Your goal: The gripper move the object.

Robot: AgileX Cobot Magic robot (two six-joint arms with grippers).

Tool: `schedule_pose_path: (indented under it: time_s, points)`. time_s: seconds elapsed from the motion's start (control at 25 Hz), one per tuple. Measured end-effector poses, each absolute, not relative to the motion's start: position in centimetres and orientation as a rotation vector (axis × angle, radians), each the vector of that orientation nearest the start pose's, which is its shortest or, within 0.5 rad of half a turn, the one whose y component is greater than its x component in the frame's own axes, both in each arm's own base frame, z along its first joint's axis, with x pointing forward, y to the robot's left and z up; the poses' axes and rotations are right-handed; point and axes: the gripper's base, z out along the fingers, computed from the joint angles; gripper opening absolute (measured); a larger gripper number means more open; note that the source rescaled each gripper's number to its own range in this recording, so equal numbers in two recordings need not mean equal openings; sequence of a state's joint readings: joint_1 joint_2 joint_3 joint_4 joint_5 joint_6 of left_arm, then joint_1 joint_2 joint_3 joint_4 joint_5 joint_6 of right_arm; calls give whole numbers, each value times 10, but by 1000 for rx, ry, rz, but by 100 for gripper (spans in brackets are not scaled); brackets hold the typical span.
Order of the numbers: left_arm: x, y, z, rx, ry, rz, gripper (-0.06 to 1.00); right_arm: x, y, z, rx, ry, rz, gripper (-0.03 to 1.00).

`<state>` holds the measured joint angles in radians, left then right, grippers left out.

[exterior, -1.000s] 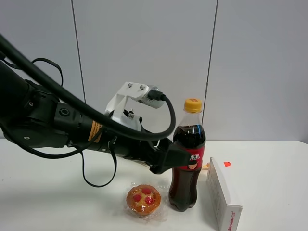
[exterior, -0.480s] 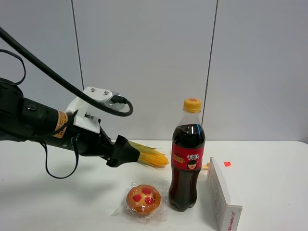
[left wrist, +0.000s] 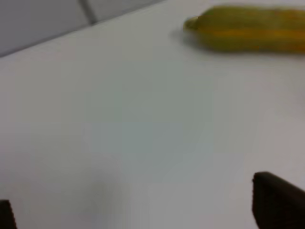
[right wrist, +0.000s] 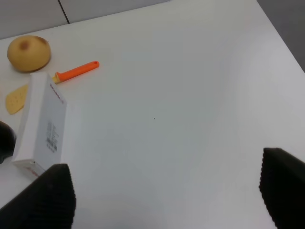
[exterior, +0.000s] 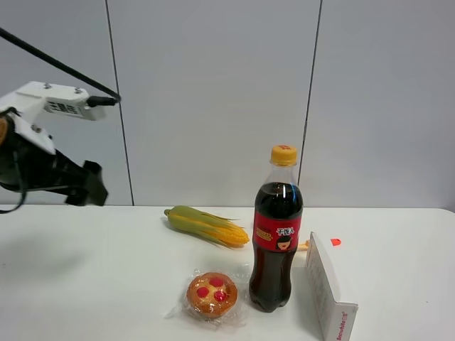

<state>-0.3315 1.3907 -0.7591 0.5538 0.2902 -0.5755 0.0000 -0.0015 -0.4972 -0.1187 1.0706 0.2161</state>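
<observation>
Cola bottle (exterior: 276, 231): upright near the tabletop (exterior: 106, 284) front edge, between wrapped pastry (exterior: 212, 294) and white box (exterior: 330, 288). Likely heavy, smooth, top-heavy; grip the labelled middle. Left tool (exterior: 89, 186): released, empty, far left edge. Right tool (right wrist: 162, 191): spread, empty.

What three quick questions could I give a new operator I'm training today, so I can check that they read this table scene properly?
1. True or false: the left gripper is clamped on the cola bottle.
2. Which item lies nearest the bottle's base on the corn's side: A) the wrapped pastry, B) the white box, C) the corn cob?
3. Fill in: in the right wrist view, the orange-handled tool lies between the white box and a round ____ object.

Key:
1. False. It hangs far off, over bare table.
2. A
3. yellow
</observation>
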Motion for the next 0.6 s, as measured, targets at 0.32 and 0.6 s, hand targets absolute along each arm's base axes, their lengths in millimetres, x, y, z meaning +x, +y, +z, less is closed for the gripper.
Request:
schedule_pose_path:
  time_s: [0.32, 0.6]
  points:
    - [197, -35, 274, 255, 2724, 223, 100, -6, -9, 276, 227, 2037, -8, 100]
    - [149, -6, 310, 53, 2642, 16, 100, -6, -9, 276, 227, 2037, -8, 100]
